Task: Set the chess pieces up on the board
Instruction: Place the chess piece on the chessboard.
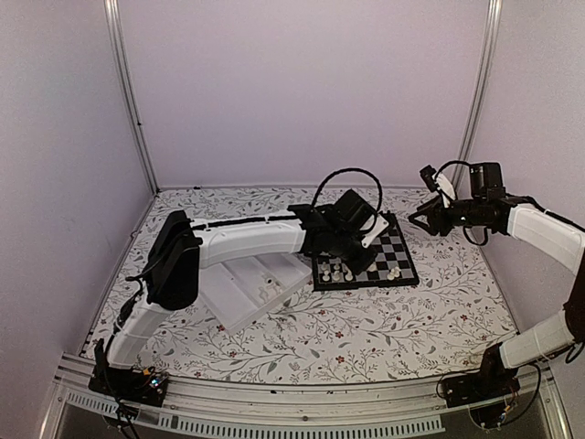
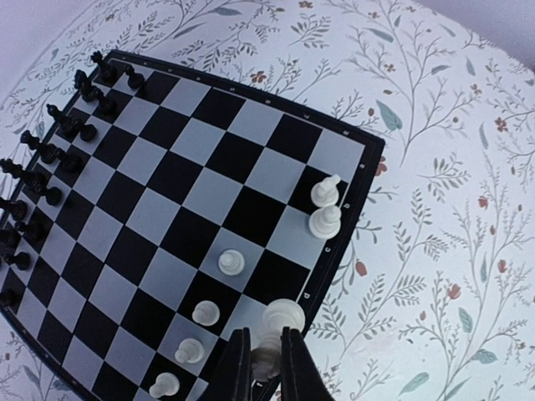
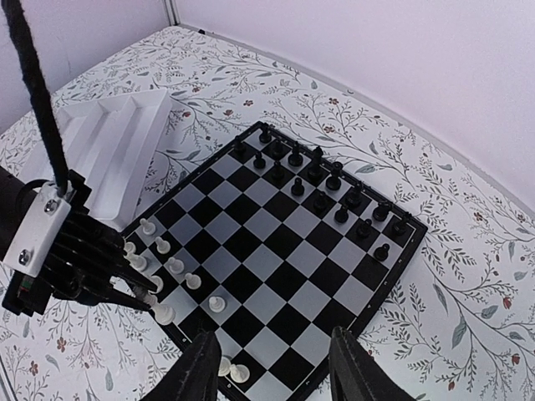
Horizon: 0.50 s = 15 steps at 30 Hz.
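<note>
The board (image 2: 184, 192) carries several white chess pieces (image 2: 231, 262) along its near edge, two more (image 2: 325, 221) standing farther along that edge. My left gripper (image 2: 266, 355) is shut on a white chess piece (image 2: 282, 317), tilted just above the board's border. The right wrist view has that same gripper (image 3: 146, 299) at the board's (image 3: 292, 251) left corner. My right gripper (image 3: 272, 372) hangs open off the board's right side with nothing between its fingers (image 3: 201, 368). From the top view it (image 1: 430, 218) is in the air to the right of the board (image 1: 399, 247).
Tiny black chessmen (image 3: 334, 180) fill two rows on the far side of the board. A white compartmented tray (image 1: 247, 288) lies left of the board under the left arm. The flowered tablecloth (image 2: 435, 167) surrounds everything, with walls close on three sides.
</note>
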### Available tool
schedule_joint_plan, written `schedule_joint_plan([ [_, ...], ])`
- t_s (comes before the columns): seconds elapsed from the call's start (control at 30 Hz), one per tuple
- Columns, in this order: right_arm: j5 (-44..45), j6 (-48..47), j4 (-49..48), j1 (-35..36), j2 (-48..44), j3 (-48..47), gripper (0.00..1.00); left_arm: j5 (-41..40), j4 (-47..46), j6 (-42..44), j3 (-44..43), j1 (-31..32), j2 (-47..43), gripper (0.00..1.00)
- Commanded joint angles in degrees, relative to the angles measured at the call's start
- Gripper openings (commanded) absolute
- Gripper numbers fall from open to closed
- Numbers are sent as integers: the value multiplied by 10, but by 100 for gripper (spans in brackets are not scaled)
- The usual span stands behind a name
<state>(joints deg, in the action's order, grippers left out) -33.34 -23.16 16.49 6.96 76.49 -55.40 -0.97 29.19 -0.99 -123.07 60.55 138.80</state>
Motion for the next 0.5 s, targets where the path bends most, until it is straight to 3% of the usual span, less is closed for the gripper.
schedule_joint_plan([
  [0.0,9,-2,-11,-3,7,8,48,-54,55,45,-38,12,24,7],
  [0.47,-1,-9,-6,-3,14,9,48,-87,77,70,-68,22,58,9],
])
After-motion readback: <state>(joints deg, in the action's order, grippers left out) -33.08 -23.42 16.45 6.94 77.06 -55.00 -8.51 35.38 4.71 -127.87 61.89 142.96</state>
